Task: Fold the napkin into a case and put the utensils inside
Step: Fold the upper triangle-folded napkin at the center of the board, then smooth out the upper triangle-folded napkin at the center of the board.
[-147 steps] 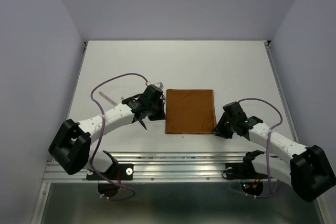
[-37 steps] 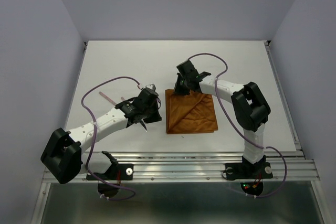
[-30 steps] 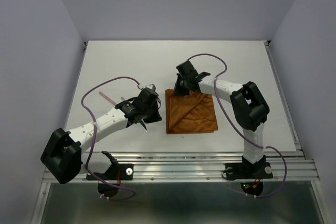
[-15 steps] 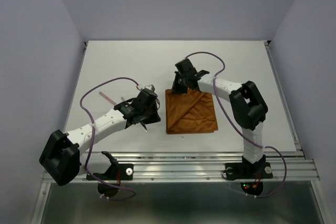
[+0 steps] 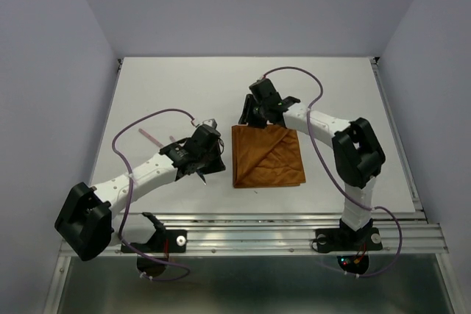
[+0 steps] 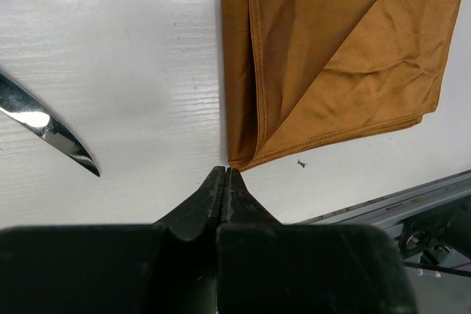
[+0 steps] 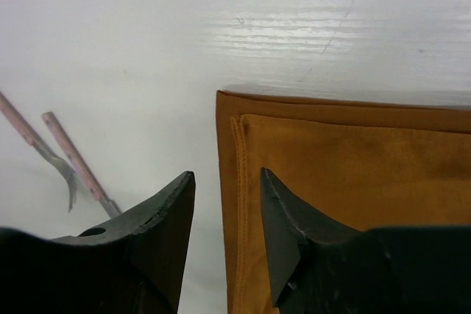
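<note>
The rust-orange napkin (image 5: 268,156) lies flat at mid-table with one corner folded over, so a diagonal crease crosses it. My right gripper (image 5: 249,117) is open and empty just above its far-left corner; in the right wrist view the jaws (image 7: 227,178) straddle the napkin's (image 7: 353,174) stitched left edge. My left gripper (image 5: 201,174) is shut and empty, left of the napkin; its tip (image 6: 224,172) hangs by the napkin's (image 6: 331,56) near-left corner. Two pink-handled utensils (image 5: 151,136) lie far left, also in the right wrist view (image 7: 70,154). A silver knife blade (image 6: 44,126) lies left of my left gripper.
The table's front metal rail (image 5: 250,237) runs along the near edge, and it shows at the lower right of the left wrist view (image 6: 412,218). Purple cables loop over both arms. Grey walls close in the table on three sides.
The right gripper carried the napkin's near-right corner over to the far left, making the diagonal fold. In the last second it has drawn slightly back from that corner. The left arm barely moved.
</note>
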You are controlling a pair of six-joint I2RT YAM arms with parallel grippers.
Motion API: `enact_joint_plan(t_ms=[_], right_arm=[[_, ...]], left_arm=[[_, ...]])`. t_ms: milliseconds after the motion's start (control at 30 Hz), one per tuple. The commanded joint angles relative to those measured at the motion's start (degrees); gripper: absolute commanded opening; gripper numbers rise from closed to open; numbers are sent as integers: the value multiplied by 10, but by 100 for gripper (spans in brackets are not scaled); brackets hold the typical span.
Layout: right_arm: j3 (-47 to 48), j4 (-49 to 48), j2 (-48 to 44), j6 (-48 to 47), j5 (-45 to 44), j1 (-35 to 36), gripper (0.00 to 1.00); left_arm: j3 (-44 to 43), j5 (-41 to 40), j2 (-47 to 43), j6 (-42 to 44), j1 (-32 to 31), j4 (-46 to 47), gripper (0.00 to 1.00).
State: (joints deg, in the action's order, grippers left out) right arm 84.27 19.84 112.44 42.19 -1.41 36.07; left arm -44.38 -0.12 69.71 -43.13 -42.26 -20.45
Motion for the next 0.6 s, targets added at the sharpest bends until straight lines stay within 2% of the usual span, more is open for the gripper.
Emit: enact_joint_plan(t_ms=[0,133,167,200,300,400,567], right_arm=[[-31,-10,-114,-27,-58,-15,43],[-112,-10,-177,-41,-68,-44,33],[-145,-9,-196,-43,-67,-58,27],[-161,-9,-196,-46,-63,-58,27],[-214,-9,-230,-55,-33,-91,18],[-238,-9,-236,-69,-24,-113,14],[-234,-3,-211,-87,-7,-131,13]], left_arm=[[-39,-1,30,9,3,22,0],[-93,19,75,17,2,27,0],[-109,29,92,19,2,27,0],[-114,35,99,20,2,29,0],[-112,44,108,20,-11,32,0],[-98,56,104,12,-26,50,0],[-84,94,123,7,-35,80,0]])
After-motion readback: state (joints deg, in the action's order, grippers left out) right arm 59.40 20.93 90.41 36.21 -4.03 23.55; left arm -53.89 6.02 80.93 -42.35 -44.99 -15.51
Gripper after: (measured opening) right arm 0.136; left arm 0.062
